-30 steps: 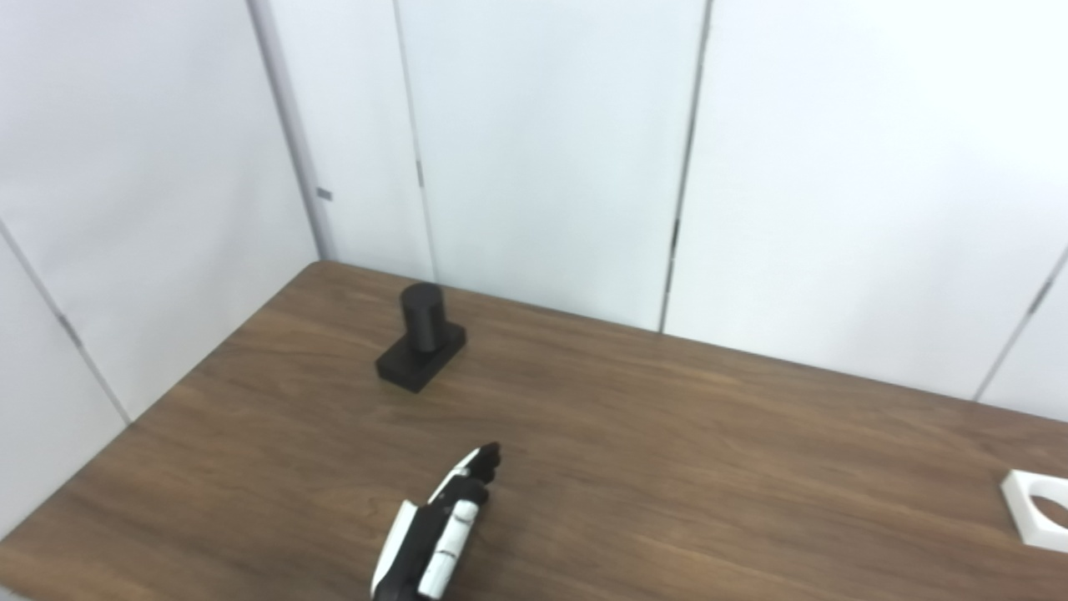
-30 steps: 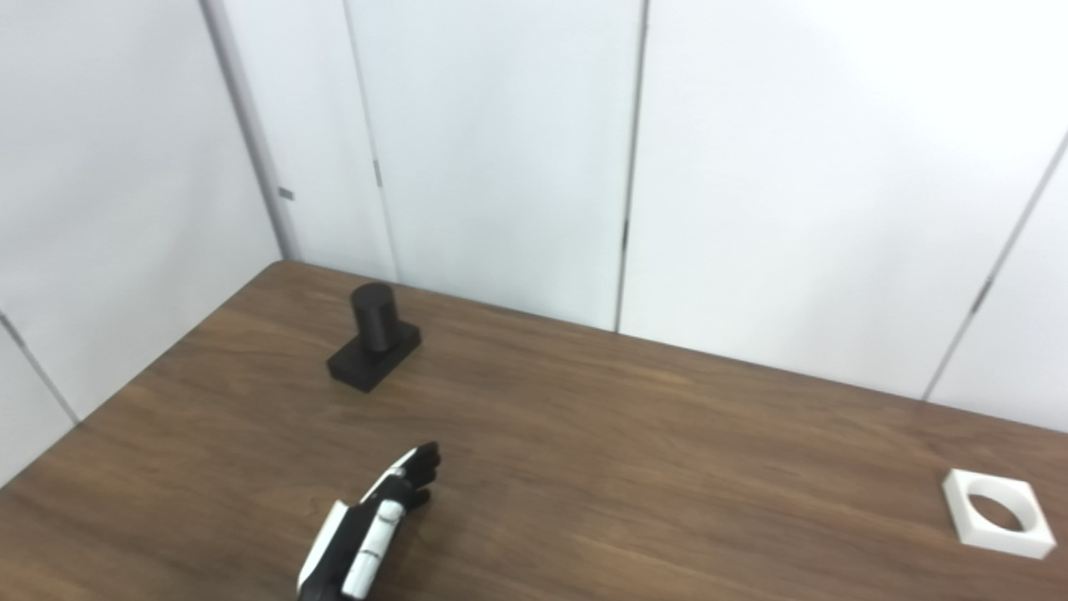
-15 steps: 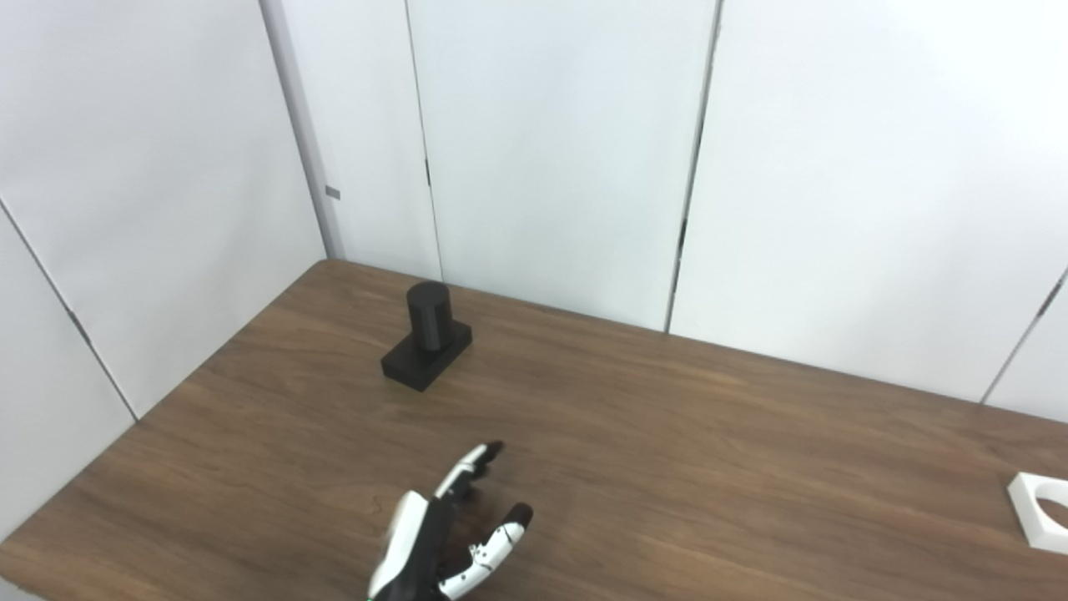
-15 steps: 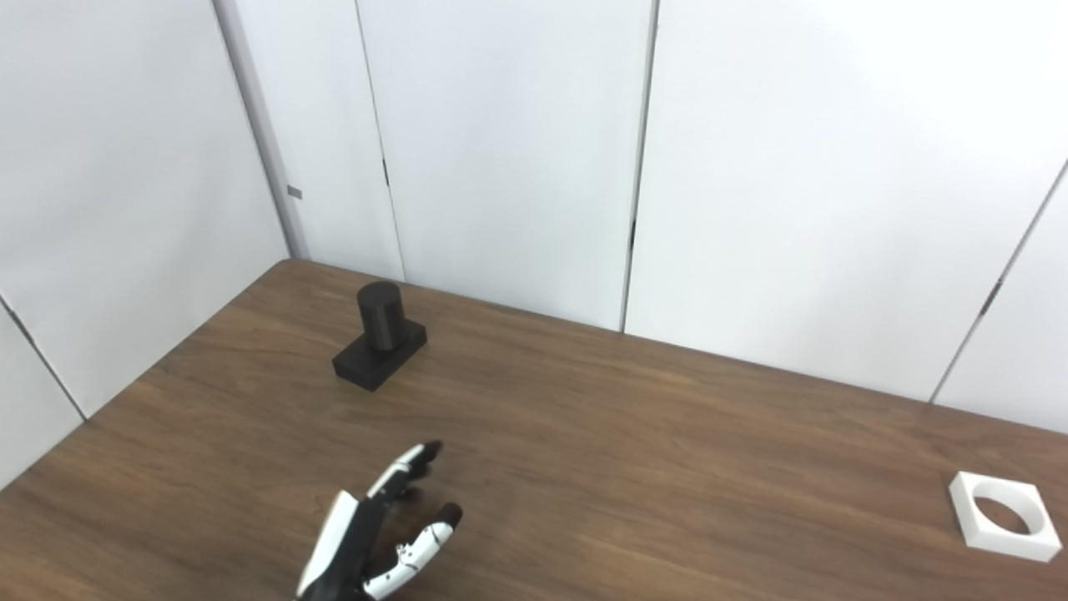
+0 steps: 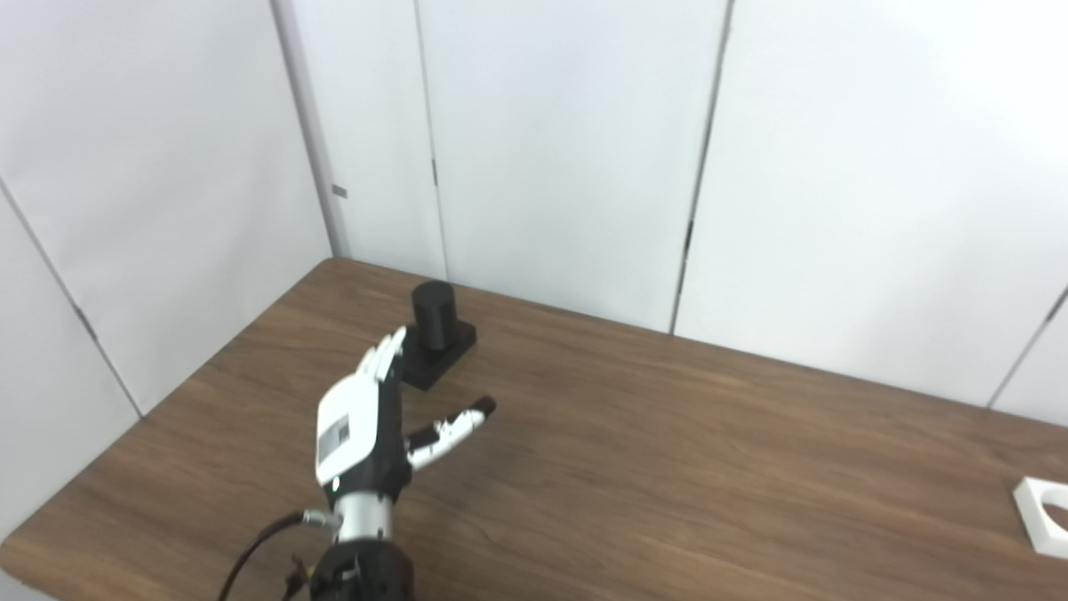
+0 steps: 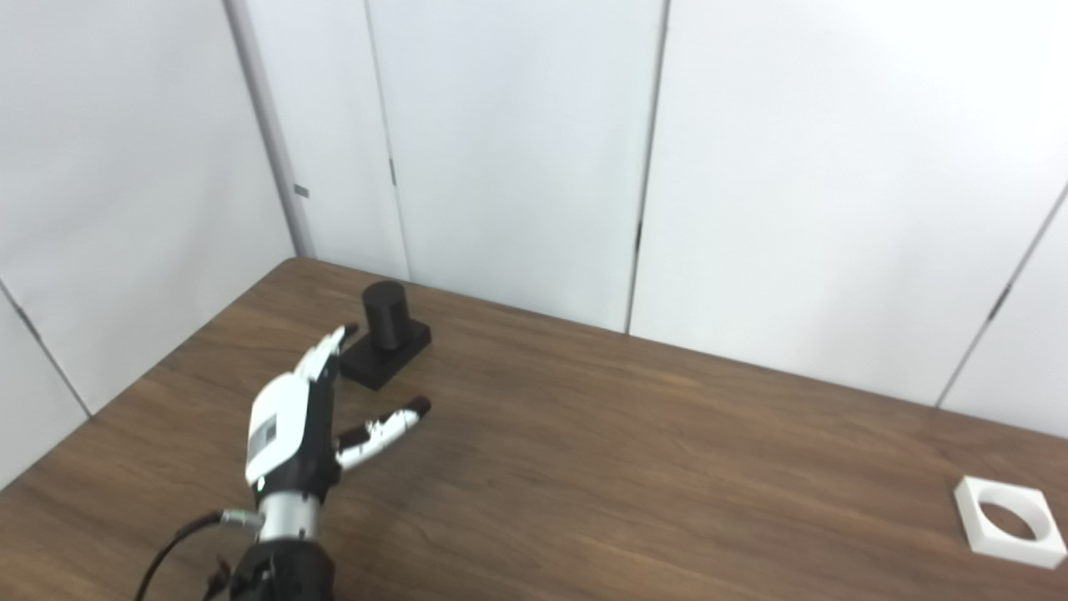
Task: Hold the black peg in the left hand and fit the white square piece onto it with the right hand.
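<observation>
The black peg [image 5: 435, 312], a short cylinder on an oblong black base, stands upright at the far left of the wooden table [image 5: 667, 434]. My left hand [image 5: 367, 421] is raised above the table just in front of the peg, open, fingers stretched toward it and thumb out to the right; it holds nothing and stays clear of the peg. The white square piece [image 6: 1008, 520] with a round hole lies flat near the table's right edge. My right hand is out of sight.
White wall panels [image 5: 567, 150] close off the table at the back and on the left. A cable [image 5: 259, 547] runs from the left wrist.
My left hand has risen from the near edge and moved forward toward the peg, its fingers and thumb staying open. The camera has shifted slightly.
</observation>
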Controlling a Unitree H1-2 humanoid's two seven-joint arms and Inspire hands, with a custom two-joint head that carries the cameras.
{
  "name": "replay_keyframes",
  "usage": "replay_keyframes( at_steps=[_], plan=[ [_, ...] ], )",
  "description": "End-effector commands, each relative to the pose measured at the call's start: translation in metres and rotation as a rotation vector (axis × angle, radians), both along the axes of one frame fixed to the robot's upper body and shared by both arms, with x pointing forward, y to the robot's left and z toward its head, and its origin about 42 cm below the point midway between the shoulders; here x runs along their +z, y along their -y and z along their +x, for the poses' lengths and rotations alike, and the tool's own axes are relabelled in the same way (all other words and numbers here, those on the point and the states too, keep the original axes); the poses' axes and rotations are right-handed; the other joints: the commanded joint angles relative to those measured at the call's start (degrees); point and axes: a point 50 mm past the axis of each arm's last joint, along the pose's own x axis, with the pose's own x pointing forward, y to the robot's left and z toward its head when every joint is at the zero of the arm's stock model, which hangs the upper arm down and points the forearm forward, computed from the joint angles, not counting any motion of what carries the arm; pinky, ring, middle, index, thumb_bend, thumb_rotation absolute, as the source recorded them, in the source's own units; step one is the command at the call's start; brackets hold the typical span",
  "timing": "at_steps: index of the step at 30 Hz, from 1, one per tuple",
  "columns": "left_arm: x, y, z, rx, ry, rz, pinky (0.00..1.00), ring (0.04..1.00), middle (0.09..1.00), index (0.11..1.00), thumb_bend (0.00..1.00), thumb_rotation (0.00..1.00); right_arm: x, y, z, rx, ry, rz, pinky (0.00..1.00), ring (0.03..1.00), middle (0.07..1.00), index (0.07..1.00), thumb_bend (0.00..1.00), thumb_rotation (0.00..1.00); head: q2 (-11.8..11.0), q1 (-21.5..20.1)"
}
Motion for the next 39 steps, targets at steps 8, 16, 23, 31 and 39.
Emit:
replay_keyframes(
  at_steps=[8,16,23,31,39],
  plan=[
    [0.003,-0.02,0.036,0.048,-0.016,0.111,0.76,0.894,0.899,0.873,0.95,0.57,0.005,-0.004,0.0,0.008,-0.001,-0.009,0.98,0.942,0.898,0.908,0.53,1.0,0.4,-0.3],
    [-0.007,-0.029,0.057,0.06,-0.061,0.166,0.82,0.908,0.902,0.877,0.93,0.6,0.005,-0.005,0.0,0.01,0.003,0.016,0.95,0.939,0.896,0.901,0.53,1.0,0.6,-0.6],
    [-0.004,-0.042,0.075,0.087,-0.099,0.206,0.9,0.906,0.901,0.872,0.94,0.62,0.006,-0.005,-0.001,0.011,-0.005,-0.003,0.93,0.93,0.892,0.899,0.55,1.0,0.7,-0.8],
    [-0.004,-0.046,0.088,0.096,-0.117,0.206,0.93,0.927,0.904,0.868,0.93,0.62,0.006,-0.006,-0.001,0.023,-0.004,0.004,0.95,0.937,0.898,0.904,0.58,1.0,0.9,-0.9],
    [-0.008,-0.055,0.097,0.121,-0.144,0.214,0.92,0.925,0.904,0.863,0.92,0.62,0.007,-0.006,-0.002,0.022,-0.006,0.017,0.95,0.939,0.894,0.899,0.61,1.0,1.1,-0.9]
  ],
)
